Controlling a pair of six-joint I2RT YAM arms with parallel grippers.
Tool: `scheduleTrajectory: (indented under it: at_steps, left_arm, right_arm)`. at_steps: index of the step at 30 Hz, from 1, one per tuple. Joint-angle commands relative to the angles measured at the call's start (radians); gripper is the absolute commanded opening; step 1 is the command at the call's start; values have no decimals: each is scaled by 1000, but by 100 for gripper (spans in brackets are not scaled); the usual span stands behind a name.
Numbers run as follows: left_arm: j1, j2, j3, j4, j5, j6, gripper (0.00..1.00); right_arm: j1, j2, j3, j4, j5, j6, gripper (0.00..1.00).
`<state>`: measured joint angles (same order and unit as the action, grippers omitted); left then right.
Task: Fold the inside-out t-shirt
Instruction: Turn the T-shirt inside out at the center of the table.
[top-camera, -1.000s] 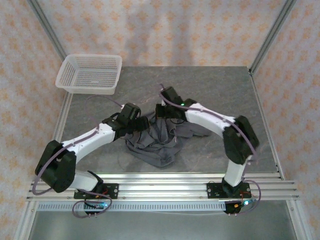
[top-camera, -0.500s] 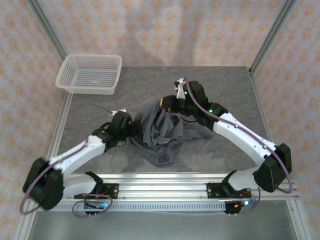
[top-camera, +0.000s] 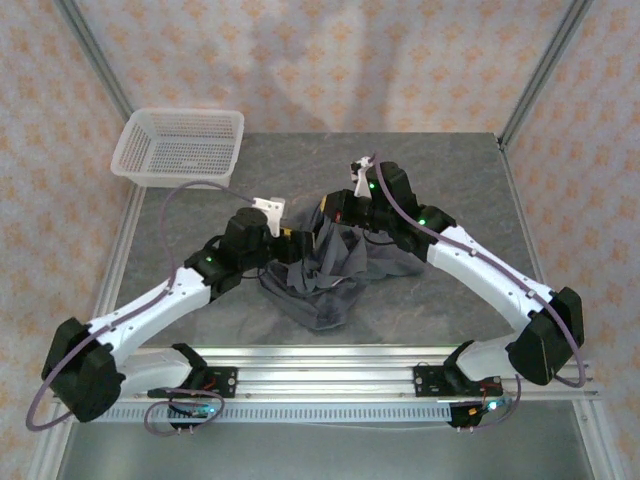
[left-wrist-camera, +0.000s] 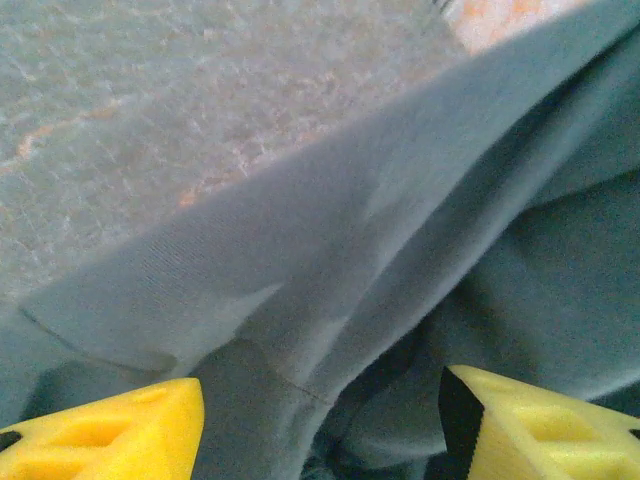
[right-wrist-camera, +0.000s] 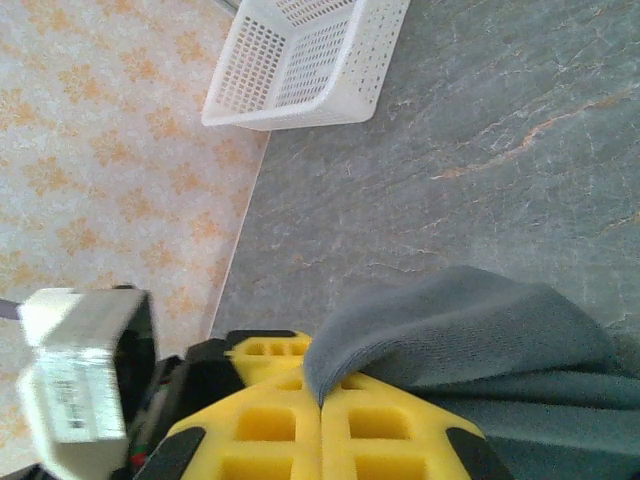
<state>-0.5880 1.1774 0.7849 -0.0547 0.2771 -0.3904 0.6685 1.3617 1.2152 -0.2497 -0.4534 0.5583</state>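
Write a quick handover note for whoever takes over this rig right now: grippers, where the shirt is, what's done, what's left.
Right gripper: shut on an edge of the t-shirt, holding it raised off the table.
Left gripper: open, fabric between its fingers, not clamped.
T-shirt: bunched in a heap mid-table. The basket sits at the far left corner, apart from it.
Done: no fold yet.
Left: spread it flat, then fold.

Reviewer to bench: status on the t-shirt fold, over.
Left claw open, fabric between its fingers. Right claw shut on t-shirt edge. T-shirt bunched mid-table, not folded. Basket at far left corner, apart from it.
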Motion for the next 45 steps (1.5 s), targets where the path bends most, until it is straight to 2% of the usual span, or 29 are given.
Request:
scheduleTrajectory:
  at_steps: [1,7,11,15,17,18,19,20,21,22,24,26,29,32,34,36,37,38,40,41,43,45]
  left_arm:
    - [-2,40,41,21,-80,12,65]
    - [2,144,105,-14,-216,-16,65]
    - [5,247,157,24,-112,-11,65]
    - [5,283,172,37,-107,-21,64]
    - [5,278,178,24,-113,-4,61]
    - [5,273,181,13,-112,5,58]
    - [5,266,186,3,-105,20,49]
    - [7,256,190,-10,-80,30,24]
    - [11,239,194,-23,-45,27,3]
    - [22,214,194,-28,15,3,0]
    - [64,161,176,9,202,-99,0]
    - [107,114,170,60,383,-248,0]
    - [120,56,204,-9,445,-304,0]
    - [121,19,219,-72,437,-303,0]
    - [120,10,221,-100,422,-287,0]
    - [122,6,232,-156,394,-260,0]
    - [123,5,236,-183,383,-248,0]
    - [122,2,237,-200,377,-240,0]
    - [124,-5,227,-199,375,-244,0]
    - [123,-6,224,-194,376,-248,0]
    - [123,-3,228,-197,379,-251,0]
    - [123,4,236,-202,380,-249,0]
  right_arm:
    - [-1,-27,25,6,4,28,0]
    - [6,-33,11,-5,-7,36,0]
    - [11,-45,-4,4,-6,55,0]
    - [11,-51,-2,-29,8,56,0]
    - [11,-56,11,-68,17,35,0]
    - [9,-53,16,-89,28,25,0]
    - [4,-54,20,-111,50,17,0]
    - [-8,-61,13,-131,86,30,0]
    - [-28,-69,-4,-140,115,51,0]
    - [-62,-83,-37,-128,117,73,0]
    - [-121,-110,-121,-75,88,79,0]
    - [-134,-118,-194,-54,103,-10,4]
    - [-133,-76,-291,-11,89,-91,5]
    - [-127,-88,-362,81,33,-38,6]
    - [-99,-165,-391,103,76,-15,10]
    - [-46,-273,-403,81,186,-22,26]
    - [3,-327,-404,55,281,-41,34]
    - [64,-374,-405,45,369,-74,38]
    - [193,-420,-415,68,501,-144,38]
    - [254,-421,-419,99,528,-193,36]
    - [351,-385,-416,152,590,-289,33]
    - [404,-308,-400,189,678,-381,32]
